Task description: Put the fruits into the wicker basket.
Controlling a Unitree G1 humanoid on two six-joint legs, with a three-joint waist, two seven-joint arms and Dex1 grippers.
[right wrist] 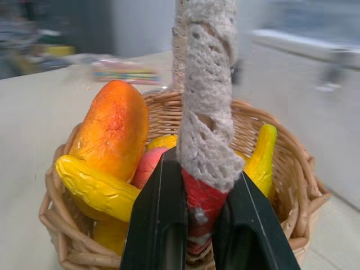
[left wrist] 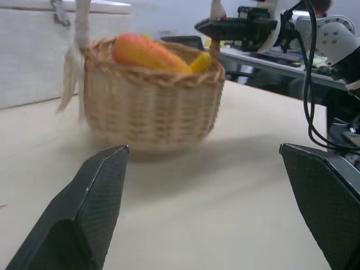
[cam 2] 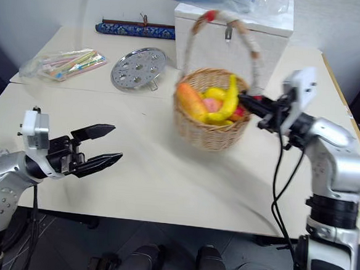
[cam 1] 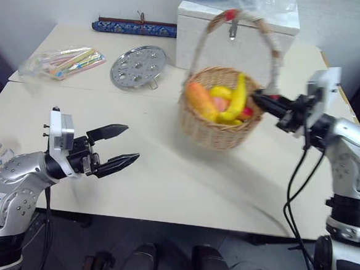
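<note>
1. The wicker basket (cam 1: 217, 116) hangs just above the pale worktop (cam 1: 164, 183), just in front of a white box (cam 1: 236, 37) with a metal latch.
2. Inside the basket lie the mango (cam 1: 201, 99) on the left side and the banana (cam 1: 235, 102), which curves up against the right side of the rim.
3. Between these 2 fruits sit a small lemon (cam 1: 220, 91) and a pink peach (cam 1: 220, 104).
4. The right gripper (right wrist: 198, 225) is clamped on the basket handle (right wrist: 205, 107) at its lower end, where the white cord wrap meets the red end just above the rim; the 2 black fingers (right wrist: 160, 225) press the red part from either side.
5. In the head views the right gripper reaches the right side of the basket from the right, roughly level.
6. The left gripper (cam 1: 118, 146) hangs over the worktop to the left of the basket, well apart from it, its 2 fingers spread wide and holding nothing.
7. At the far left of the worktop lie a round metal plate (cam 1: 138, 67) with dimples and a clear bag of coloured sticks (cam 1: 64, 61).
8. A dark blue patterned case (cam 1: 135, 27) lies along the far edge by the wall.
</note>
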